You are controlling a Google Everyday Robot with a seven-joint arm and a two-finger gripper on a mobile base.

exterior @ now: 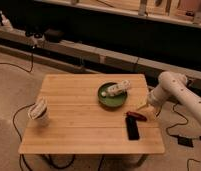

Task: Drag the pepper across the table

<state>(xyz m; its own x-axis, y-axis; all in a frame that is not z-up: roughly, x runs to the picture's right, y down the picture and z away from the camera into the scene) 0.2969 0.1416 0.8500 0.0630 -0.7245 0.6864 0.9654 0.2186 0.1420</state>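
The pepper is small, slender and dark red. It lies on the light wood table near the right edge, just above the flat black phone. My gripper is at the end of the white arm, low over the table's right edge. It sits just up and to the right of the pepper, and I cannot tell whether it touches it.
A green bowl holding a pale object stands behind the pepper. A white crumpled cup stands at the table's left edge. Cables lie on the floor to the right. A dark shelf unit runs behind the table.
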